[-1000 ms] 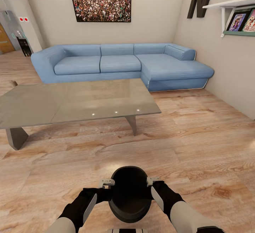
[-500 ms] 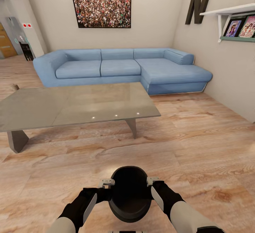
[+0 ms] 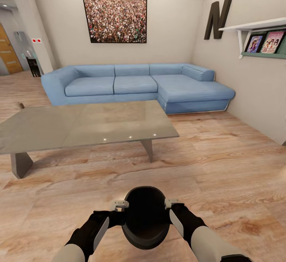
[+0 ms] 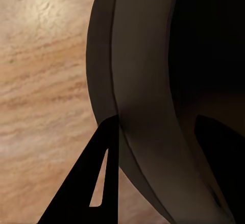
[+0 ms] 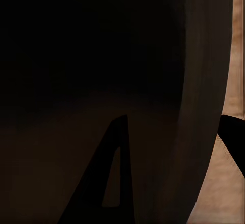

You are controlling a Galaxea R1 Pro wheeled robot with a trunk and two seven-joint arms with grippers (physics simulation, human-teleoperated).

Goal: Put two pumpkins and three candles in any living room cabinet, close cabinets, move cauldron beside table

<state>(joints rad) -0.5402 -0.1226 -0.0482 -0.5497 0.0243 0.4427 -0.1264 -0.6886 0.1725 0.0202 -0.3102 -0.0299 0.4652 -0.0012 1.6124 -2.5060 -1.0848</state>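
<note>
Head view: left gripper (image 3: 120,205) grips the left rim of the cauldron (image 3: 145,218), one finger outside and one inside the wall, pinching the rim. The cauldron is held low, in front of the robot and above the wooden floor (image 3: 222,162), mouth facing up toward the camera. The right gripper (image 3: 171,203) pinches the opposite rim the same way. Beyond them, the grey coffee table (image 3: 83,125) stands on angled legs, well apart from the cauldron. Behind it is a blue corner sofa (image 3: 135,83), with a framed crowd picture (image 3: 115,19) on the wall. To the right, a wall shelf (image 3: 258,27) holds books. Left wrist view: a dark finger (image 4: 97,178) lies against the cauldron's outer wall.
</note>
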